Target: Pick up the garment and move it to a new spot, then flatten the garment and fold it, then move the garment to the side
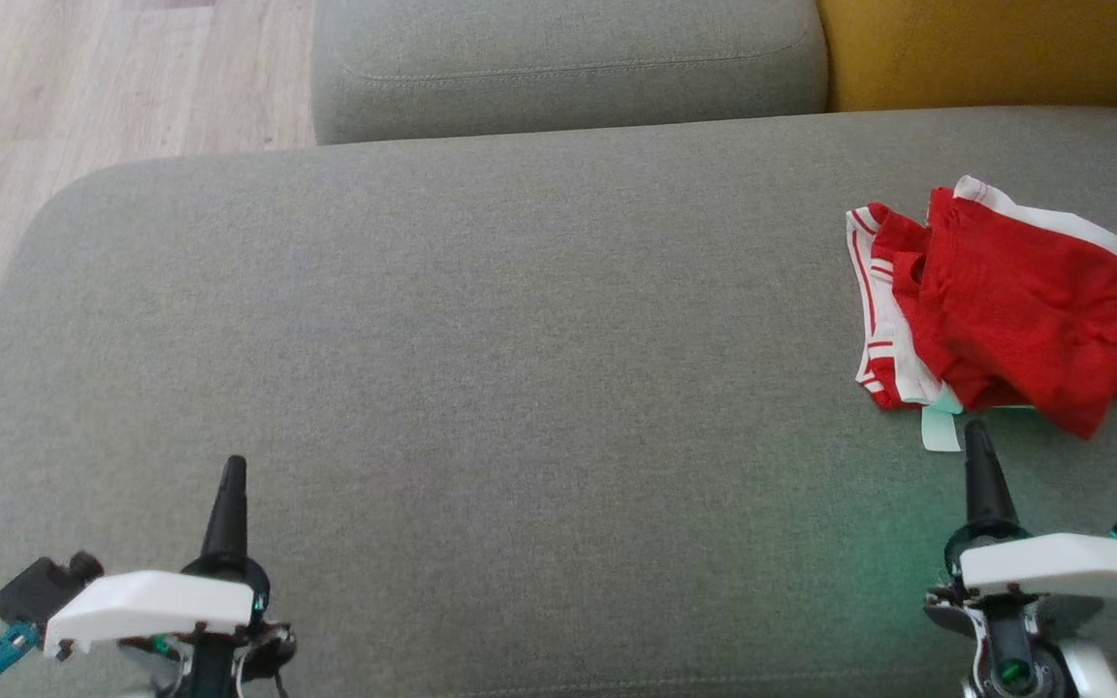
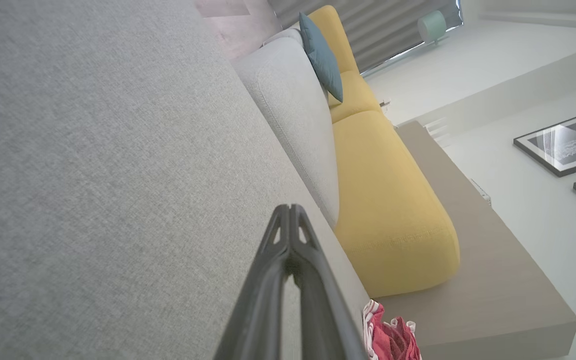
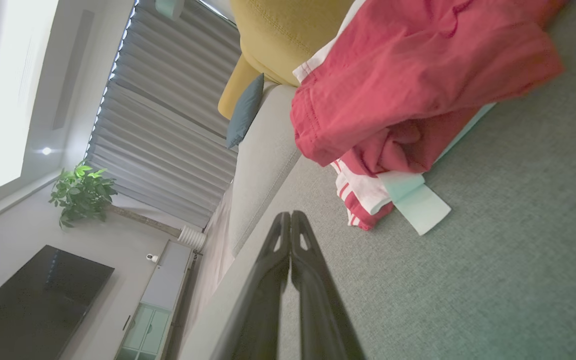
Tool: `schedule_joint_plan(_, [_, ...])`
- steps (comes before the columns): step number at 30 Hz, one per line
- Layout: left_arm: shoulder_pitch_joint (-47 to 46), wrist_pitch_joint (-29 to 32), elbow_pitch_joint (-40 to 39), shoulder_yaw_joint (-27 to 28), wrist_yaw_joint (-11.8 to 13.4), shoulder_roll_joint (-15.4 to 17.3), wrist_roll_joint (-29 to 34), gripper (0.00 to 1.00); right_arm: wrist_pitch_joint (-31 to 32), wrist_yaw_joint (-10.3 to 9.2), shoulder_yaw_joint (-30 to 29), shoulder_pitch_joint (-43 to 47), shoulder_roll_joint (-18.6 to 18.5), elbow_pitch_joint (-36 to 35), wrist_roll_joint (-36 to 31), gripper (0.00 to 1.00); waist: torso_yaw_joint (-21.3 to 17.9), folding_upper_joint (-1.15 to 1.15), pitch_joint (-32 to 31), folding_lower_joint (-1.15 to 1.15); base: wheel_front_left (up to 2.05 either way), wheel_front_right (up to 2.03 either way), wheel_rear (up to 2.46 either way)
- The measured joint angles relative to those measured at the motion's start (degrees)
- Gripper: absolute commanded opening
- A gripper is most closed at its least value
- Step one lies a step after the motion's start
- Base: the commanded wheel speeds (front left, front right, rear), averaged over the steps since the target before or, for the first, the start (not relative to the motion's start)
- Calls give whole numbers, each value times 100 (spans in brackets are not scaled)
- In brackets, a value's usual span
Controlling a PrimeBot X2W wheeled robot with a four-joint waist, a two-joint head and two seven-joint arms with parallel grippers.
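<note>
Garment (image 1: 1005, 310): red with white trim; lay in a loose, layered heap far to the right of the grey seat cushion (image 1: 520, 339), near the yellow cushion (image 1: 985, 48); edges uneven, one corner trailing toward the front; pale tag (image 1: 940, 428) poking out at the near edge.
Left end effector (image 1: 232, 475): fingers pressed together, gripping nothing; stood over bare cushion at the lower left, well apart from the garment.
Right end effector (image 1: 973, 431): fingers pressed together, empty; tip pointed at the garment's near edge, just beside the tag; contact with the cloth not possible to tell.
Step in hand: not settled by the scene; fitted either a rumpled garment due to be lifted to a new spot, or a roughly folded one set down at the side; layers stacked yet untidy, so leaned firmly neither way.
Next move: left open; were a grasp wanted, nearest stood the right end effector, and would have needed its fingers parted and an edge clear of the tag.
</note>
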Motion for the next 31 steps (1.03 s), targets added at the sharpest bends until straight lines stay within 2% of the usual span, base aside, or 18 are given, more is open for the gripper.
schedule_joint_plan(31, [-250,525,127,293,-138,0,-1805,0,515,0,-367,-17,0,-71,2148,0,21,0,-11,0,0,0,0])
